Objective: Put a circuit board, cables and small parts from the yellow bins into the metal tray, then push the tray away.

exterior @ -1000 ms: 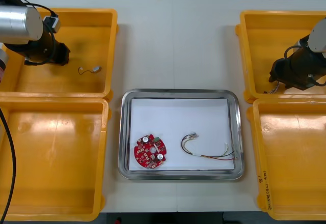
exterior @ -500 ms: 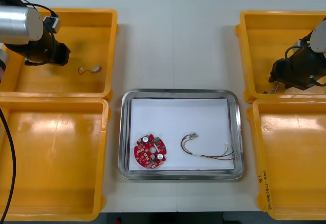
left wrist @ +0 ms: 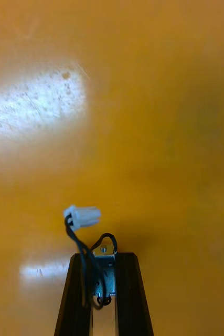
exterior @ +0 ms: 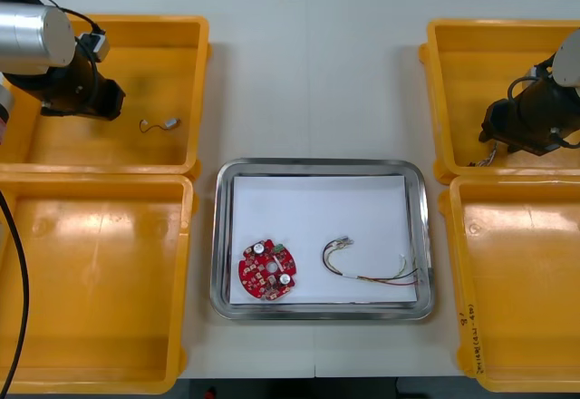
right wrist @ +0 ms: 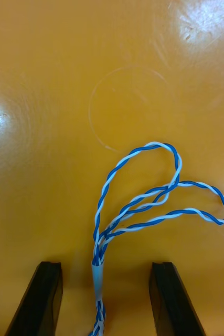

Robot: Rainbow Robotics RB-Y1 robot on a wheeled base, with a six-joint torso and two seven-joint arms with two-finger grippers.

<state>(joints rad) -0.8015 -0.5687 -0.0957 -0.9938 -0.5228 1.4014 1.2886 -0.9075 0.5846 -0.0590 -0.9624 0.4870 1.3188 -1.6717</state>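
Note:
In the far left yellow bin, my left gripper is shut on a black cable with a white plug; a bit of metal shows between the fingers. Over the far right yellow bin my right gripper is open. Its fingers straddle the taped end of a twisted blue and white cable lying looped on the bin floor. The metal tray, white inside, holds a round red circuit board and a red and yellow cable.
A small wired part lies on the floor of the far left bin, to the right of my left gripper. The near left bin and near right bin flank the tray. Bare table lies beyond the tray.
Both arms have shifted only slightly within their bins. The tray's contents have not moved.

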